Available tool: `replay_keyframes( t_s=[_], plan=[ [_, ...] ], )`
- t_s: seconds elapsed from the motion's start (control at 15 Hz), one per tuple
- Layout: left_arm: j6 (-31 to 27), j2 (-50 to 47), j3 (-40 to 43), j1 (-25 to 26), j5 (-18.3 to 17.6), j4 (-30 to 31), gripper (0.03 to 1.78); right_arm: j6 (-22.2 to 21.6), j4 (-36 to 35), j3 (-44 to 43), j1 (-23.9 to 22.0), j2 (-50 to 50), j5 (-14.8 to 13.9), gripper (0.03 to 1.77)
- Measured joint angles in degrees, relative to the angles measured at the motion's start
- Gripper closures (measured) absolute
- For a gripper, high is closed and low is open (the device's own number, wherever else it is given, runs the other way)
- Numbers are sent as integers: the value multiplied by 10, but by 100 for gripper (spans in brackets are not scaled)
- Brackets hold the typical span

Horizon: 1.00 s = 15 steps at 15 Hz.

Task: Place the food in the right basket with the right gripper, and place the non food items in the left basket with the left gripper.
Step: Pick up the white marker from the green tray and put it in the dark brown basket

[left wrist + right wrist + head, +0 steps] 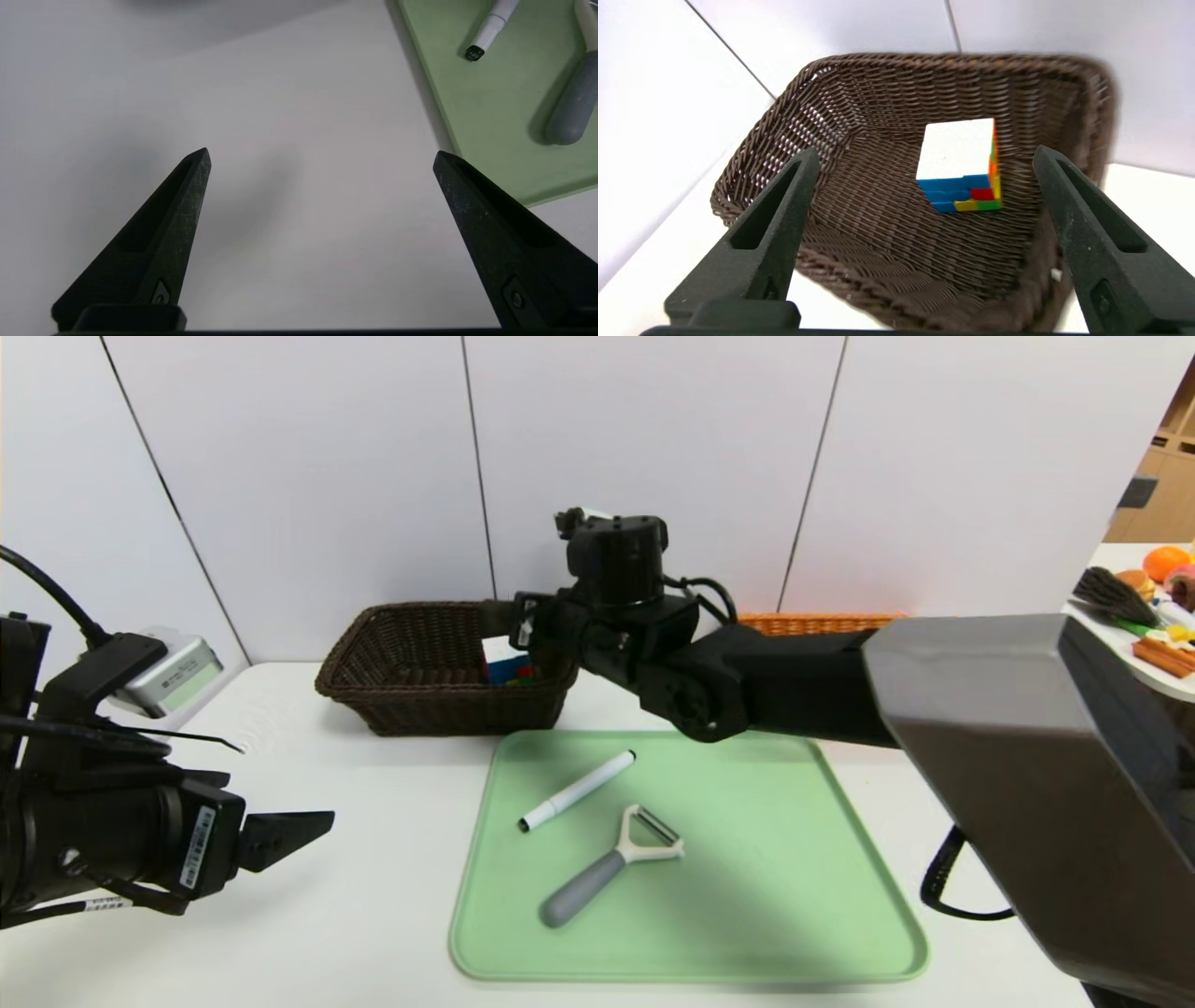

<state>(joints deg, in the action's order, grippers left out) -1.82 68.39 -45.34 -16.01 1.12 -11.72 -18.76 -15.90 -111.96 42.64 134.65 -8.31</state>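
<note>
My right arm reaches across to the left basket [439, 714], a dark brown wicker one. The right gripper [924, 150] hangs open over its near rim [859, 275], holding nothing. The multicoloured puzzle cube [959, 158] rests on the basket floor, white face up, apart from both fingers; in the head view a corner of the cube [507, 663] shows beside the wrist. The white marker [577, 791] and the grey-handled peeler [611, 868] lie on the green tray [794, 859]. My left gripper [322, 153] is open above bare table, left of the tray. The orange-tan right basket [822, 623] peeks out behind my right arm. The food is out of view.
The grey-and-white box [173, 672] at the far left is the camera on my left arm. A side table with toy foods [1153, 607] stands at the right edge. A black cable [943, 887] loops beside the tray's right rim. The marker's tip [475, 52] and the peeler's handle [570, 107] show in the left wrist view.
</note>
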Motion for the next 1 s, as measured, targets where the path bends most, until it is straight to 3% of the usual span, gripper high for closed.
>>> replay_keyframes(
  t_s=[0.2, 0.53, 0.73, 1.0],
  plan=[
    [-5, 4, -23, -4, -5, -2, 12, 44, 96, 0, 0, -68, -18, 17],
    [-29, 36, -68, -28, -6, -3, 12, 101, 324, 0, -17, -195, -35, 13],
    [-29, 61, -102, -52, -7, -3, 12, 136, 488, 0, -48, -260, -44, 12],
    [-28, 85, -127, -85, -16, -5, 12, 139, 696, 0, -107, -323, -45, 11]
  ],
)
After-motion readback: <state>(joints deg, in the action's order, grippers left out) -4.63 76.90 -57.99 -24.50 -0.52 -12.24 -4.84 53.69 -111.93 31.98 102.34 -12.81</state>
